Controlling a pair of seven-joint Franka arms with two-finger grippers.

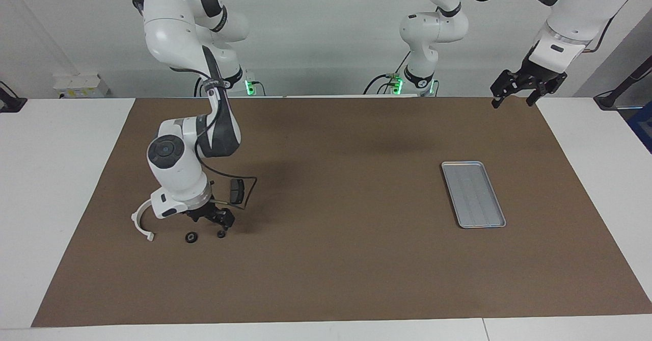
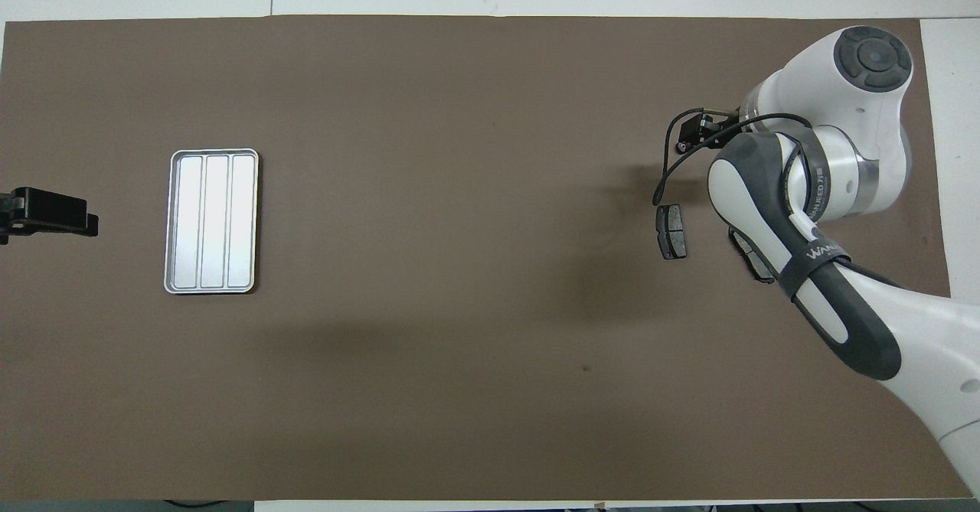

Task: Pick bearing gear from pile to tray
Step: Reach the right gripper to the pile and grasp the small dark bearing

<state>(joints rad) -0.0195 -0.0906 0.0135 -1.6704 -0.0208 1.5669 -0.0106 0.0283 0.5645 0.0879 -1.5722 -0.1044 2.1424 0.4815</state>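
Note:
The pile lies toward the right arm's end of the table: a white curved arc (image 1: 142,219), a dark grey plate (image 1: 237,190) also in the overhead view (image 2: 672,230), a second plate mostly under the arm (image 2: 754,261), and two tiny black round pieces (image 1: 191,237) (image 1: 221,234). My right gripper (image 1: 219,223) is low over the smaller round piece, which shows in the overhead view (image 2: 681,146) at the gripper (image 2: 693,129). The silver tray (image 1: 473,194) (image 2: 212,221) is empty. My left gripper (image 1: 513,100) waits open, raised by the middle of the mat's end edge.
A brown mat (image 1: 336,259) covers the white table. The right arm's elbow and forearm (image 2: 811,190) hang over the pile and hide the arc and the larger round piece from above. The left gripper (image 2: 46,217) shows beside the tray in the overhead view.

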